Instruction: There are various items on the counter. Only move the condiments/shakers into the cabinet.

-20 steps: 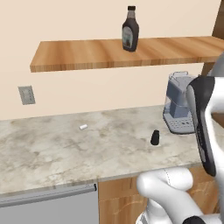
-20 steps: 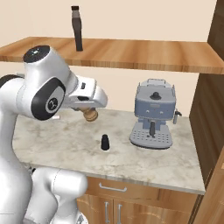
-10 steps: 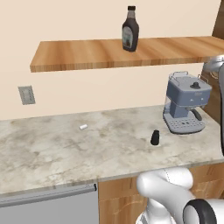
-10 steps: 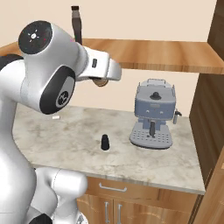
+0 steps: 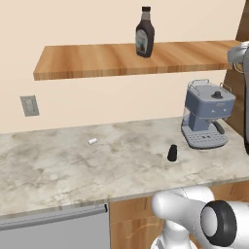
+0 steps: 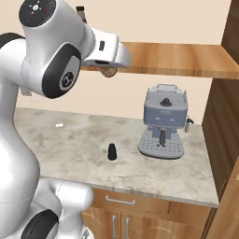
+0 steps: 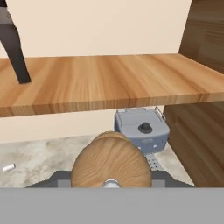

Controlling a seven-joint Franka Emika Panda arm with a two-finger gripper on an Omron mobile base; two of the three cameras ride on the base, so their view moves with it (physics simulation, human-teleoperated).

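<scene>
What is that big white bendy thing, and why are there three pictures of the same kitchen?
The white thing is a robot arm that tidies the kitchen. Two cameras ride behind it, one on its left and one on its right, so you see the same counter from two sides. The third camera sits on its hand and looks forward. The round wooden thing filling that view is a small pepper mill, gripped in the robot's jaws and lifted up near the wooden shelf. A dark syrup bottle already stands on that shelf. Down on the counter are a small black shaker, a tiny white cylinder and a grey-blue coffee machine.
</scene>
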